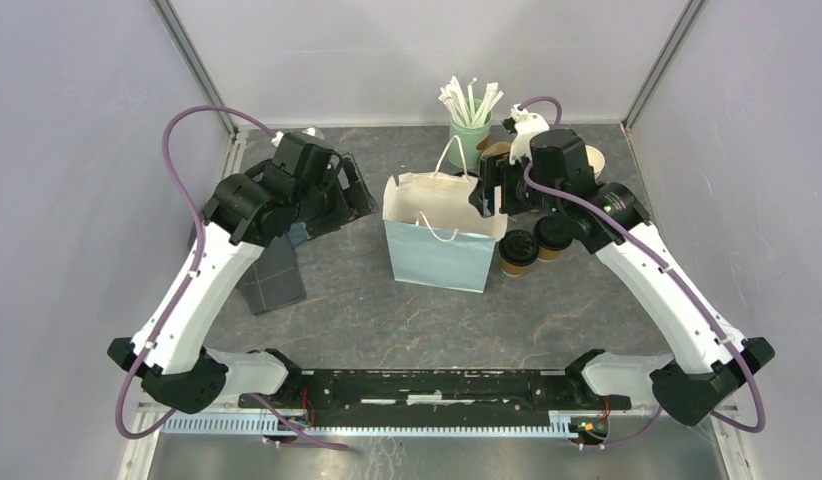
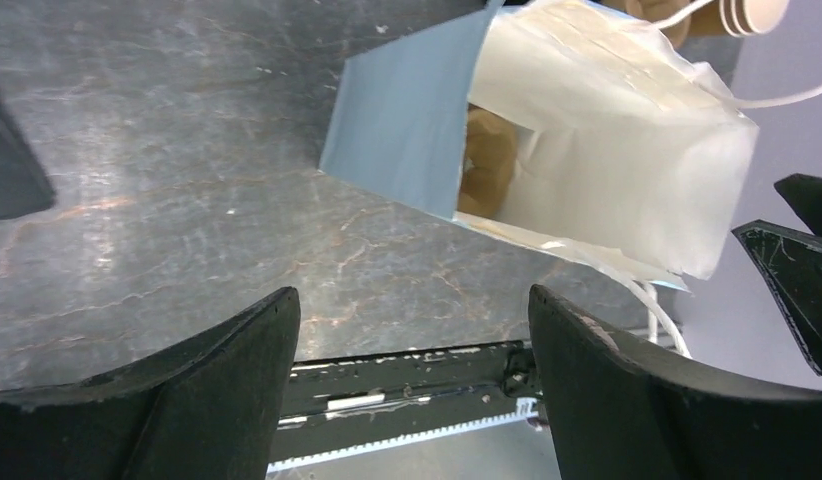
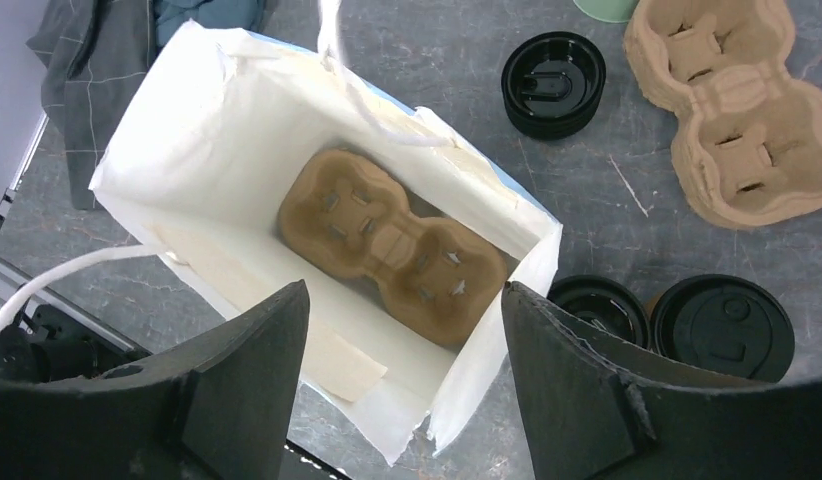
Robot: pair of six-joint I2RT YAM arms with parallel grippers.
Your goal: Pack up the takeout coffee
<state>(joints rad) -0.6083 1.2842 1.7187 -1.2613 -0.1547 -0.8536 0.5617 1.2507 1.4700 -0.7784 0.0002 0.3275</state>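
Two brown paper cups with black lids stand side by side on the table just right of the bag, one [image 1: 518, 250] nearer it, the other [image 1: 554, 237] beside it; both show in the right wrist view [image 3: 599, 305] [image 3: 722, 325]. The light blue paper bag [image 1: 442, 240] stands open in the middle, with a brown pulp cup carrier [image 3: 392, 245] lying on its bottom. My right gripper [image 3: 405, 290] is open and empty, above the bag's right rim [image 1: 489, 192]. My left gripper [image 2: 412, 295] is open and empty, left of the bag [image 1: 355, 190].
A second pulp carrier [image 3: 732, 110] and a stack of black lids [image 3: 552, 83] lie behind the bag. A green cup of white stirrers [image 1: 469, 135] stands at the back. Lidless cups [image 1: 594, 160] sit at back right. A grey cloth [image 1: 272, 278] lies at left.
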